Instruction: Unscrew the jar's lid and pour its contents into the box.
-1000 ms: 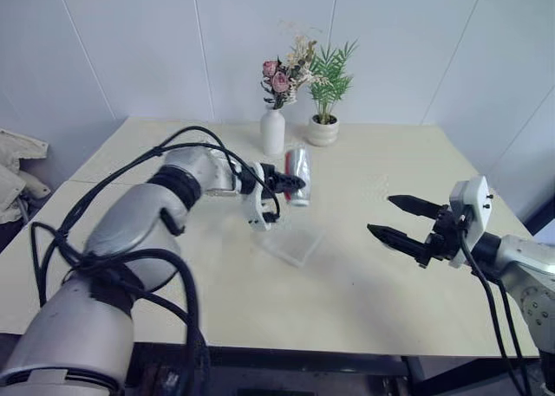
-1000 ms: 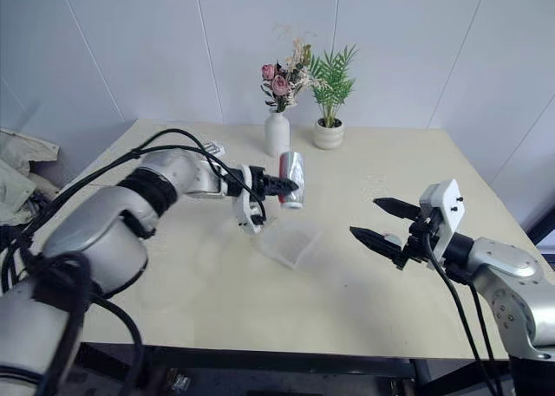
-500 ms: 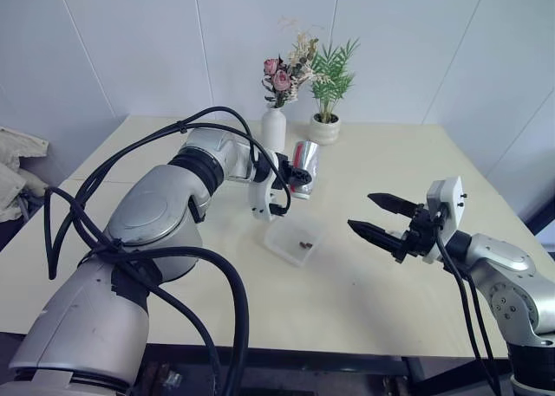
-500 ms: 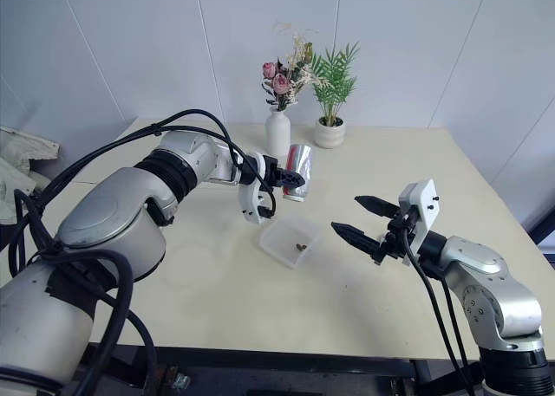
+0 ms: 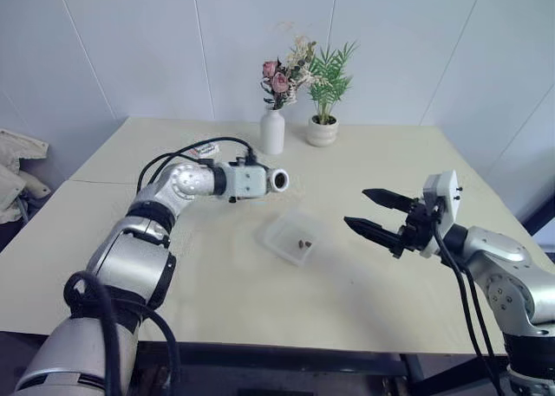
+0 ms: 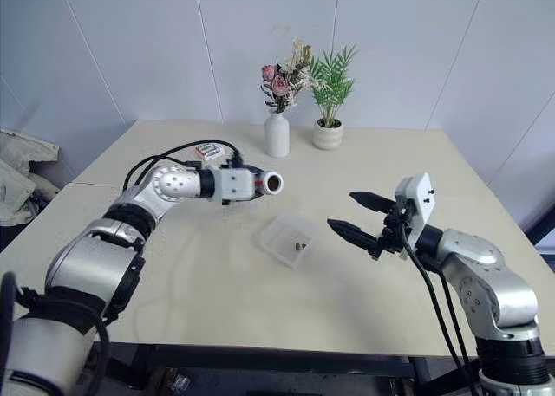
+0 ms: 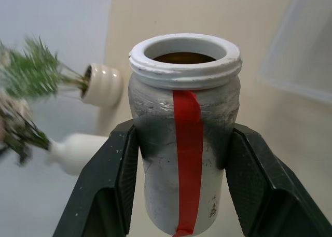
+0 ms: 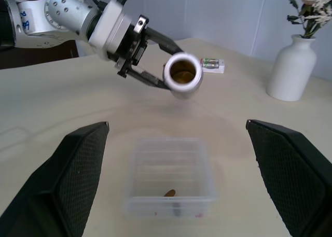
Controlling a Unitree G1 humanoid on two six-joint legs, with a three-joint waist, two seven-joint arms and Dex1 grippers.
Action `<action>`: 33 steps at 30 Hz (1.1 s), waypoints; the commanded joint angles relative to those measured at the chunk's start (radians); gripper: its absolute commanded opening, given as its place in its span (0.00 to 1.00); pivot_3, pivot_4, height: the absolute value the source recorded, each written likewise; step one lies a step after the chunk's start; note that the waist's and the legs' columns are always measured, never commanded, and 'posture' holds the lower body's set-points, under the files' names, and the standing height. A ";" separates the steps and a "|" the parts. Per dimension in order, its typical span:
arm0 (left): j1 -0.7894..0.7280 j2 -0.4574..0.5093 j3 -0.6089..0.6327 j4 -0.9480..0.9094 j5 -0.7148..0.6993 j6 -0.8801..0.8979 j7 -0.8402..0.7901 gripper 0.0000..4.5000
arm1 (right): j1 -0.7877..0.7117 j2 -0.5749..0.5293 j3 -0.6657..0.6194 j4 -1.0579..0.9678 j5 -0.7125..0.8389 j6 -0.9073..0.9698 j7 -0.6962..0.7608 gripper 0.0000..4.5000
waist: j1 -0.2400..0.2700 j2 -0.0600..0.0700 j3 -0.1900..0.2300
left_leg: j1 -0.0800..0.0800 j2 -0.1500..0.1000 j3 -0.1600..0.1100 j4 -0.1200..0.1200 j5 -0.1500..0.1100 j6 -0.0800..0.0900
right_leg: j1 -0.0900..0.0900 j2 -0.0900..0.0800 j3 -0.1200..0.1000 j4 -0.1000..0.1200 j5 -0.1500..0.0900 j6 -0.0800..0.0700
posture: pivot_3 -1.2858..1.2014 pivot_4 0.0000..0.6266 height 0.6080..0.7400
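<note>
White walls stand behind a pale table (image 5: 364,283) with a vase of flowers (image 5: 272,129) and a small green plant (image 5: 324,129) at the back. On the table sits the box (image 5: 294,236) with a few brown bits (image 5: 303,243) inside, so the pouring looks done. The left gripper (image 7: 179,159) squeezes the jar (image 7: 182,138) on both sides so it can't slip, holding it tilted in the air beside the box. Its top is open with no lid on. The right gripper (image 5: 368,212) waits near the box, fingers spread wide, holding nothing.
</note>
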 commanded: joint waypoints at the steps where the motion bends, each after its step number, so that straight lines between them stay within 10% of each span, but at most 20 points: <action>1: 0.039 0.007 0.196 -0.122 -0.249 0.240 -0.072 0.47 | -0.057 0.011 0.027 0.002 -0.002 -0.021 0.025 0.99 | -0.002 0.000 0.000 | 0.001 0.000 0.000 0.000 0.000 0.000 | 0.000 0.000 0.000 0.001 0.000 0.000 | 0.52 0.24 1.00; 10: 0.243 0.080 0.520 -0.290 -0.518 0.570 0.230 0.47 | -0.157 0.042 0.113 -0.012 -0.036 -0.063 0.073 0.99 | -0.016 0.000 0.000 | 0.006 0.001 -0.002 0.002 0.003 -0.001 | 0.001 0.000 0.000 0.011 0.001 -0.002 | 0.52 0.24 1.00; 33: 0.487 0.160 0.519 -0.168 -0.461 0.332 0.473 0.47 | -0.172 0.114 0.145 -0.027 -0.039 -0.059 0.064 0.99 | 0.001 0.000 -0.001 | 0.006 0.001 -0.002 0.002 0.004 -0.002 | 0.001 0.000 -0.001 0.009 0.002 -0.004 | 0.52 0.24 1.00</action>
